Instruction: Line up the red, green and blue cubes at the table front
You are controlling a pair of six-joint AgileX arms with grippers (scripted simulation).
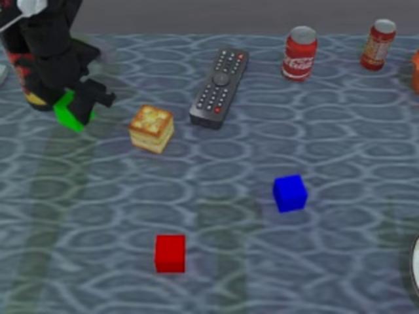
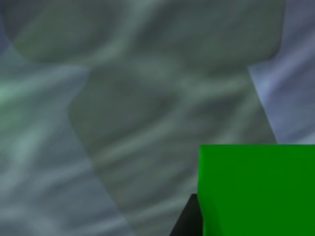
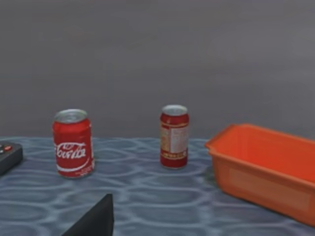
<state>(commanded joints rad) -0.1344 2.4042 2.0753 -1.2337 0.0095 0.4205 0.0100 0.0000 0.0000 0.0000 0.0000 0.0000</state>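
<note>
Table (image 1: 340, 261), ring-patterned, blue-grey, grey wall behind

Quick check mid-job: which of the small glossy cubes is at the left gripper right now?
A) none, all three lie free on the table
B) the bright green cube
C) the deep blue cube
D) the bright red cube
B: the bright green cube sits at the left gripper at the table's far left, while the bright red cube and deep blue cube lie free on the patterned table.
</note>
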